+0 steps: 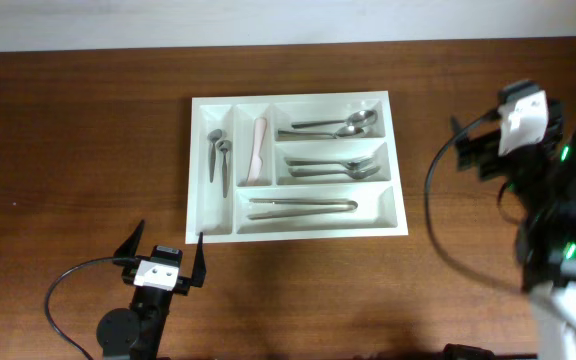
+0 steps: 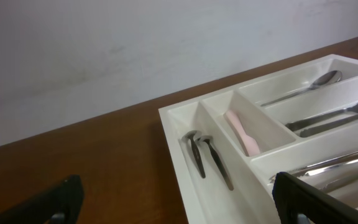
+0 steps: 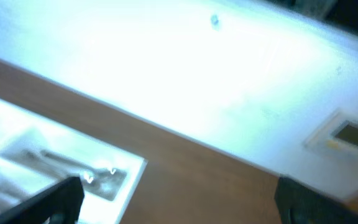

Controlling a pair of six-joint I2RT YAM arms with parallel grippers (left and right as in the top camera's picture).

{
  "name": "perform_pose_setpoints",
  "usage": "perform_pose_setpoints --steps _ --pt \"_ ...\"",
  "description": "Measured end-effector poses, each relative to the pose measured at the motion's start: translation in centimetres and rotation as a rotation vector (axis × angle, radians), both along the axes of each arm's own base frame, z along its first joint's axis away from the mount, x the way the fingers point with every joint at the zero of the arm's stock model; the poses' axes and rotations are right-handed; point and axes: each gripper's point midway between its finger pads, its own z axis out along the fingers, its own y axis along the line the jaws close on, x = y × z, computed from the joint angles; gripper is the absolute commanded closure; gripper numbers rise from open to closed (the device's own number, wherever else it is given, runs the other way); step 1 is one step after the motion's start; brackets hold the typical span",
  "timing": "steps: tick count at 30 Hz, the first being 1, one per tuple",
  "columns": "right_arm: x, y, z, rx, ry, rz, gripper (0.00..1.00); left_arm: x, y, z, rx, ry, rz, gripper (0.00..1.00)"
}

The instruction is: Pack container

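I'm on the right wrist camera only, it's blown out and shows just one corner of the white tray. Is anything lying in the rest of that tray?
Observer: Yes. The outermost narrow slot of the container holds two small metal spoons.
Operator: And the narrow slot beside that one?
Observer: A single pale pink utensil lies there on its own.
Operator: Where is the other arm?
Observer: The left gripper is close by the container's corner on the left arm's side, jaws open and empty.
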Motion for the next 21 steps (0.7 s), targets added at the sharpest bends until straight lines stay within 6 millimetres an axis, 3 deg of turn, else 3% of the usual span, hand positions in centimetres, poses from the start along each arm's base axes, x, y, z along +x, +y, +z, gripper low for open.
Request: perform_pose_setpoints --steps 4,12,18,21 --pt "-3.4 2.6 1.8 0.069 -0.185 0.058 0.01 0.0 0.0 0.0 0.0 0.0 0.0 0.01" --pt "-11.5 4.4 3.4 0.112 -0.478 0.106 0.01 0.0 0.0 0.0 0.0 0.0 0.0 0.01" --pt "-14.8 5.9 2.7 0.137 -0.563 0.163 0.01 0.0 0.0 0.0 0.0 0.0 0.0 0.01" --pt "-15.2 6.0 2.1 0.159 -0.579 0.154 0.01 0.0 0.0 0.0 0.0 0.0 0.0 0.01"
